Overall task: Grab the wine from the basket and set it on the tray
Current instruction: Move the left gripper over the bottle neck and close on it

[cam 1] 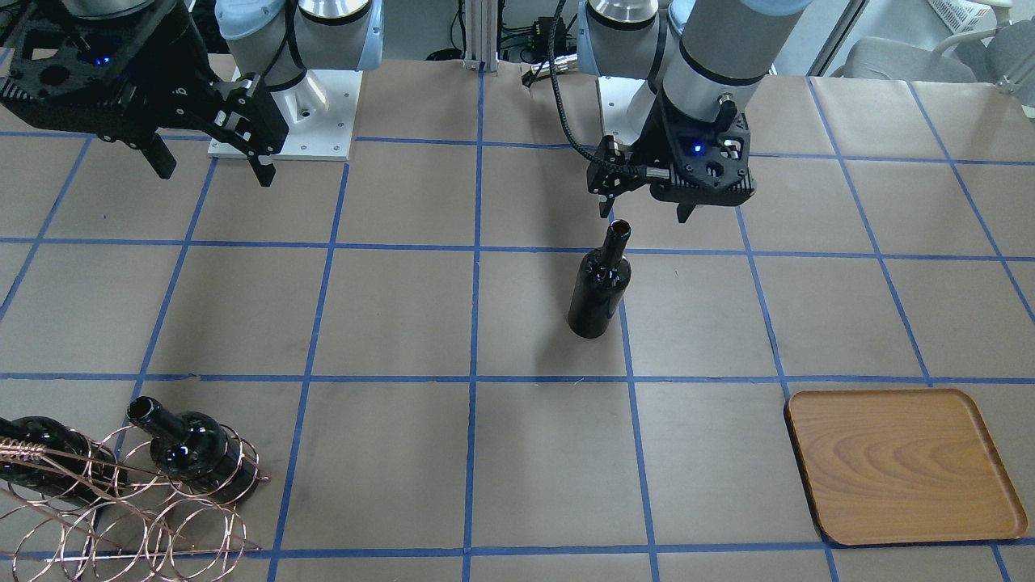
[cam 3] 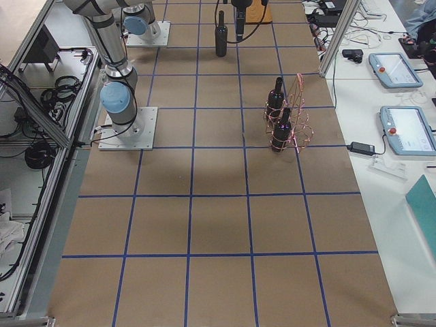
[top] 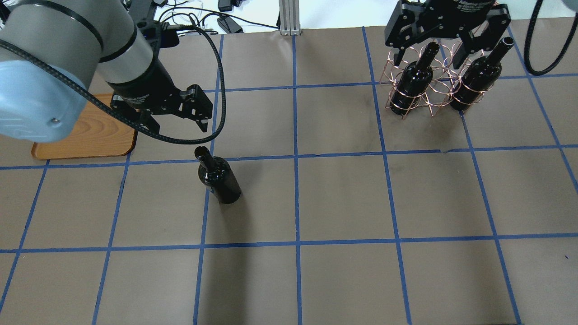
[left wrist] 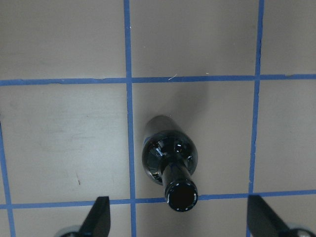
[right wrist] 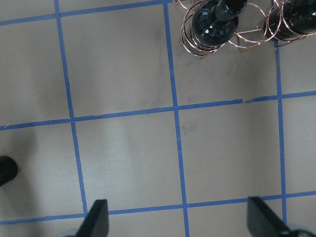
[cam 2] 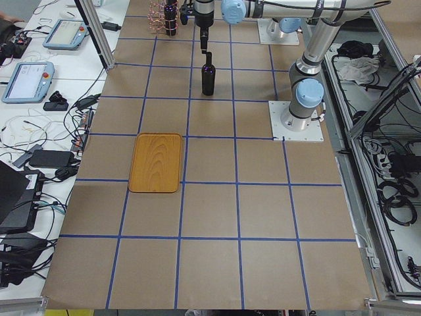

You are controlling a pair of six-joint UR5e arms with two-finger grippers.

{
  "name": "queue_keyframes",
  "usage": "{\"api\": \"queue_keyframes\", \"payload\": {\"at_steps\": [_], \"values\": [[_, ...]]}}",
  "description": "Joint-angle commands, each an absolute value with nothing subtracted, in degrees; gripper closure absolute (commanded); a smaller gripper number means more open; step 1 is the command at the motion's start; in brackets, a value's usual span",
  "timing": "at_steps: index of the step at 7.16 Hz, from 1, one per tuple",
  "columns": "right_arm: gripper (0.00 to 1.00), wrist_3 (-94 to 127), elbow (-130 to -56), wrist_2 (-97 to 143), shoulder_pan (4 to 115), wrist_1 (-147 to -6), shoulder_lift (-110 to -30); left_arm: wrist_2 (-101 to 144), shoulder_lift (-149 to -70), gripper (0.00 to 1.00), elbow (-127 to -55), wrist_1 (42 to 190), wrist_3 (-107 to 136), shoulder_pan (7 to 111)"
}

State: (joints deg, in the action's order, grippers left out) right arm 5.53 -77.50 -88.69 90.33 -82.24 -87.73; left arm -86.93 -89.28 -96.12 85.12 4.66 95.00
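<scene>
- Our left fingers (left wrist: pixel 100 217) stand apart above the upright wine (cam 1: pixel 598 291), not touching it.
- Our right fingers (right wrist: pixel 97 217) are spread apart too, holding nothing.
- The wine stands midway between the worktop's (cam 1: pixel 404 323) long edges.
- The tray (cam 1: pixel 901 465) and the basket (cam 1: pixel 162 501) sit by the operators' edge.

Overhead, the tray (top: pixel 88 137) half behind the left arm (top: pixel 67 54); the basket (cam 1: pixel 174 517) cropped at the front view's lower-left corner.
</scene>
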Motion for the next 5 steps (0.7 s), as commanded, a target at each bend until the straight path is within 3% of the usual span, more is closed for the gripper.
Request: {"api": "queue_keyframes", "payload": {"at_steps": [1,3,5], "values": [[0.00,4.1,-80.3,-88.8,89.8,-82.5,-89.9,-87.1,-91.0,0.04,-99.9,80.8,5.2,96.1],[0.00,4.2,-81.6,-88.5,89.7,-83.1,-90.5,-87.5,-91.8,0.07,-101.8,80.6,4.7,96.1],[0.00,4.1,-81.6,-88.6,89.7,-83.1,-90.5,-88.2,-92.9,0.23,-101.9,80.7,3.9,96.1]]}}
